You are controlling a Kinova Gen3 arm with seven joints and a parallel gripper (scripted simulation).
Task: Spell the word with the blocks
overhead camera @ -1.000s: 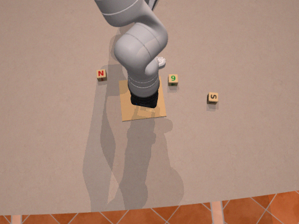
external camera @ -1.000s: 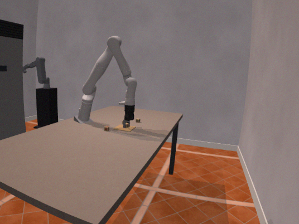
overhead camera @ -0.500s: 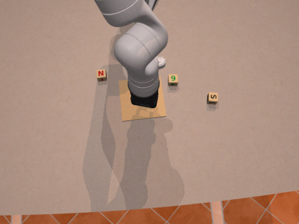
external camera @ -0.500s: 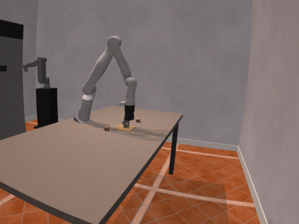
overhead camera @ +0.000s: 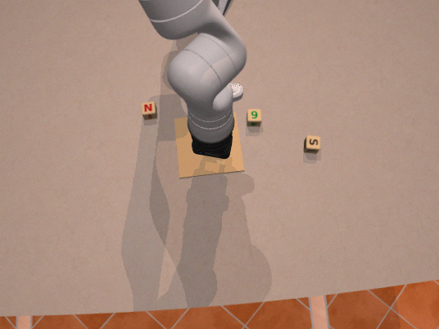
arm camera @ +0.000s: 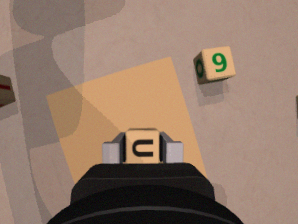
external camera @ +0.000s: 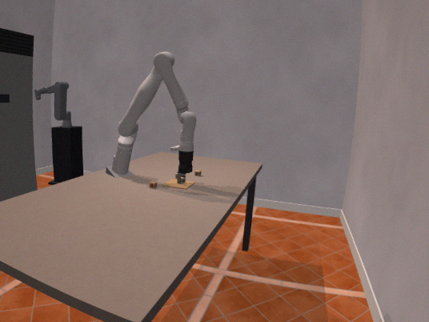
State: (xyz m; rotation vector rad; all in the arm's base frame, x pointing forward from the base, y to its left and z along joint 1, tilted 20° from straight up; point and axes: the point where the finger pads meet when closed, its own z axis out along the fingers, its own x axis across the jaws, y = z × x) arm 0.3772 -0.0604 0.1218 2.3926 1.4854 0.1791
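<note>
In the wrist view my gripper [arm camera: 142,142] stands over the tan mat [arm camera: 127,110], and its two fingers press against the sides of the U block [arm camera: 143,147]. The U lies on its side in this view. The block sits on the mat near its middle. In the top view the arm's wrist [overhead camera: 211,139] hides the U block and covers much of the mat [overhead camera: 210,164]. The N block [overhead camera: 148,109] lies on the table left of the mat. The S block [overhead camera: 312,143] lies far to the right of it. All blocks are light wood cubes.
The 9 block [overhead camera: 254,116] lies on the table just off the mat's right edge; it also shows in the wrist view [arm camera: 216,64]. The arm's shadow falls across the table towards the front edge. In the exterior view the gripper [external camera: 181,176] is down at the mat.
</note>
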